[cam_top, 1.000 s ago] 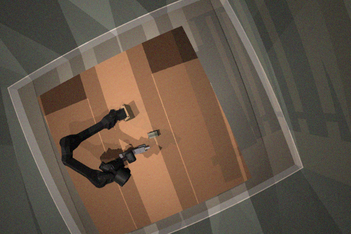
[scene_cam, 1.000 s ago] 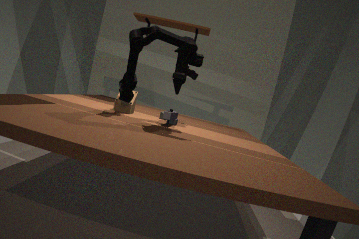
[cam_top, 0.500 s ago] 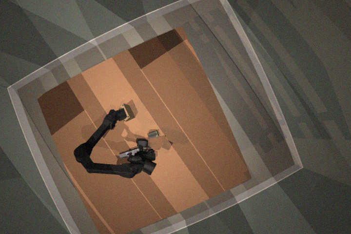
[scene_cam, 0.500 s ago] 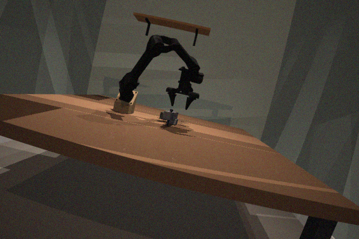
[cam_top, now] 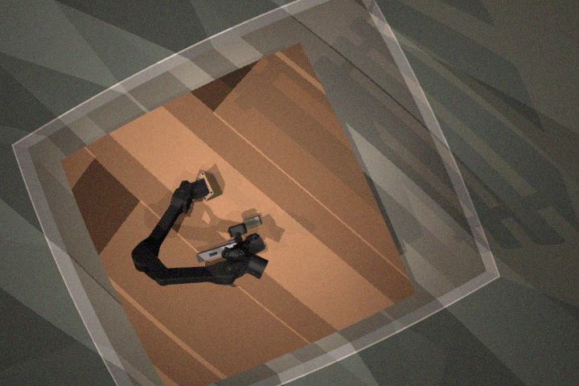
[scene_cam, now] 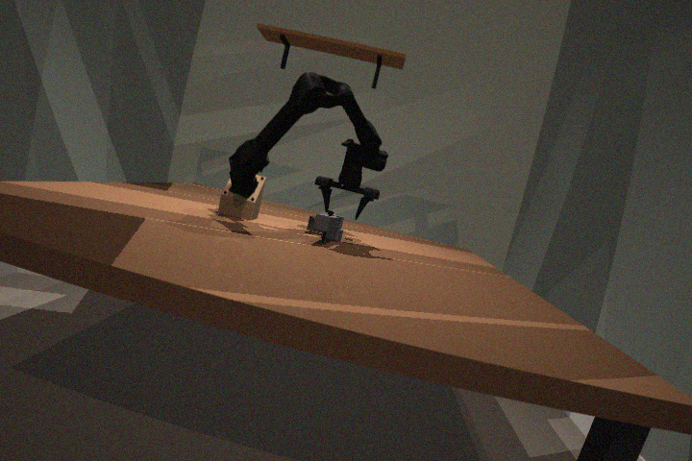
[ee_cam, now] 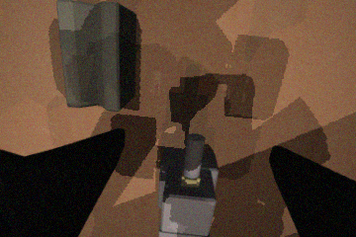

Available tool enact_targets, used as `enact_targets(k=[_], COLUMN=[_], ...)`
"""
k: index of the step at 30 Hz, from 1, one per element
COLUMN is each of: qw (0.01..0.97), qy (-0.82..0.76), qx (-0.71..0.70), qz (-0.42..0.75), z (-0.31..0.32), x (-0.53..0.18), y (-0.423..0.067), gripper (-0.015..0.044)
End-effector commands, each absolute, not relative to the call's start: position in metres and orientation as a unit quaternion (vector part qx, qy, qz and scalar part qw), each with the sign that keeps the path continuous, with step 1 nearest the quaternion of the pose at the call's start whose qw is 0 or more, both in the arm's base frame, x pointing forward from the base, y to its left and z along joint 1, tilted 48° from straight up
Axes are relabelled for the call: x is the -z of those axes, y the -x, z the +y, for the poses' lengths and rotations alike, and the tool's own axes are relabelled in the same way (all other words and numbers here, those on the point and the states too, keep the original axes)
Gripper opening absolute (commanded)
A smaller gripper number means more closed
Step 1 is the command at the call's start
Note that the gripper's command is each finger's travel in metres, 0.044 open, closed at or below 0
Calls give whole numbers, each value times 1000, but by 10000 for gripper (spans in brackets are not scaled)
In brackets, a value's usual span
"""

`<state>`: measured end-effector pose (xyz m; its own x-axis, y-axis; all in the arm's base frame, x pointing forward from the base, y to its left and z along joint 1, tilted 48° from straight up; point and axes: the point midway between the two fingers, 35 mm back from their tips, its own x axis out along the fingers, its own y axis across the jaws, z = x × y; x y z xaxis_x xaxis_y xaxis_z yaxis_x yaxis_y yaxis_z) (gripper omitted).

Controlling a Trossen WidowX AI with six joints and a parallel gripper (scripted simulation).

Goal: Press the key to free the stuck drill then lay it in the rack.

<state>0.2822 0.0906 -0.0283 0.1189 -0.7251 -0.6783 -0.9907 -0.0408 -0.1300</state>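
Hanging wide open and empty above the drill (ee_cam: 194,154), the gripper (ee_cam: 196,185) straddles the stub that juts from its grey block (ee_cam: 188,209) on the table (scene_cam: 358,303), apparently lined up to grasp it for the pull toward the rack (ee_cam: 94,54) nearby.

A broad wooden table (scene_cam: 358,303) in brown planks spreads beneath the jaws, striped with lighter seams and angular shadows. High above and behind the jaws, a wooden shelf (scene_cam: 331,46) hangs on two dark brackets against the grey-green wall (scene_cam: 466,109). Far out past the jaws, a pale translucent border (cam_top: 441,132) frames the whole tabletop.
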Motion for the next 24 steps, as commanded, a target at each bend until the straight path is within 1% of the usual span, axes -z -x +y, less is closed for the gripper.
enact_targets(k=[1, 24], qw=[296, 296], qy=[686, 687], qx=[-226, -226], qz=[625, 624], z=[91, 60], x=[29, 46], y=[-282, -287], gripper=[440, 440])
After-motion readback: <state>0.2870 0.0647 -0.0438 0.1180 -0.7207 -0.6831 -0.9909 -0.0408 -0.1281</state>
